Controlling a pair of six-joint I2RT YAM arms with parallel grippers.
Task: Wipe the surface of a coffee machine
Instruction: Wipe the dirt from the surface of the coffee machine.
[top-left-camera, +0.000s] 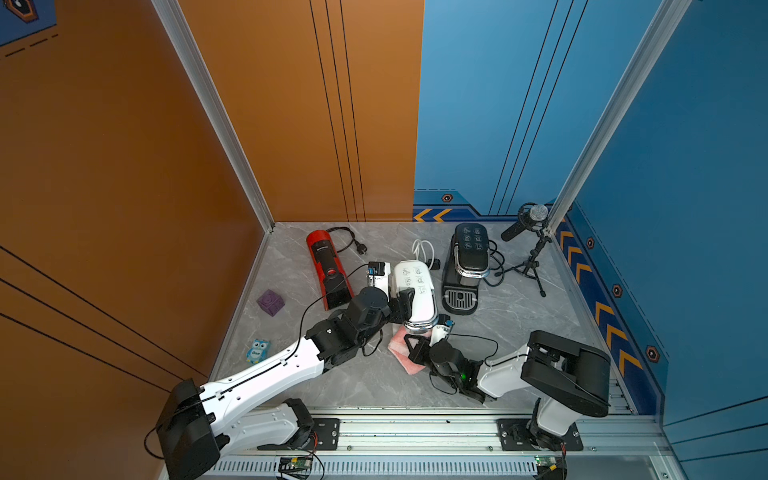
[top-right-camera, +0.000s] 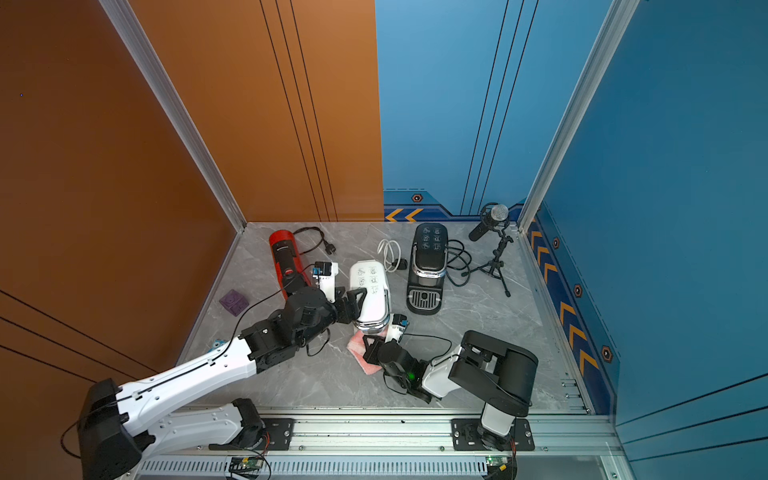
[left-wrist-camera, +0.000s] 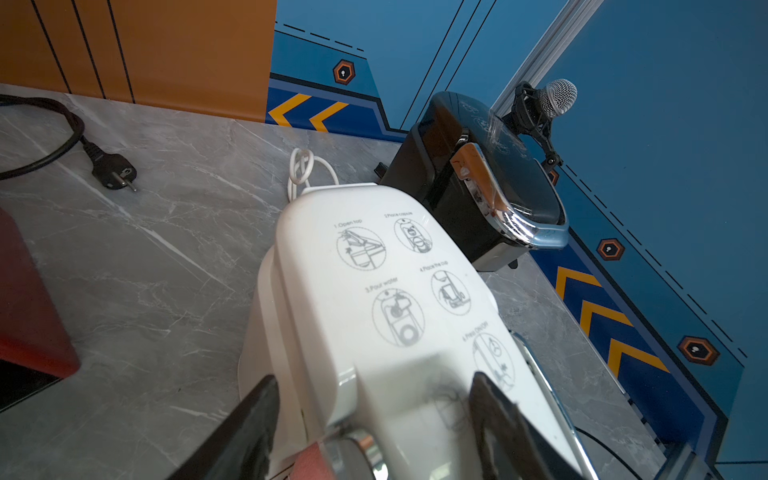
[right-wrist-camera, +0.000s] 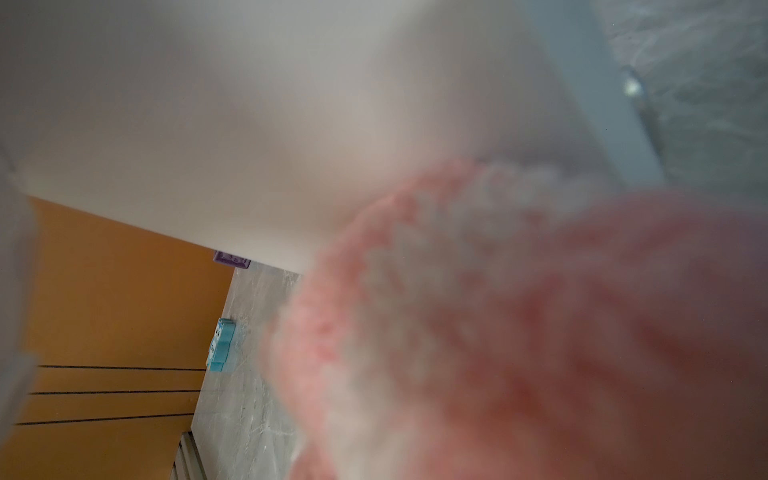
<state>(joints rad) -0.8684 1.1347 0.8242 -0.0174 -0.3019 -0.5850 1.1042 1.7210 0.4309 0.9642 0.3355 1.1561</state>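
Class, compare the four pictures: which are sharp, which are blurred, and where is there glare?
Right wrist view: heavily blurred, the pink cloth and white coffee machine sitting too close to the lens. Left wrist view: mostly sharp, printed diagrams slightly soft, bright glare on the chrome handle of the black coffee machine. Both top views: sharp and evenly lit.

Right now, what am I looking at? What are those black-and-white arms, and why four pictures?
Those are two robot arms with pincers called grippers. Two pictures look down from above; two come from cameras on the arms' wrists. The left gripper clasps the white coffee machine. The right gripper pinches a pink cloth right beside it. Also on the grey table: a red coffee machine, a black coffee machine, a microphone, a purple cube and a blue owl toy.
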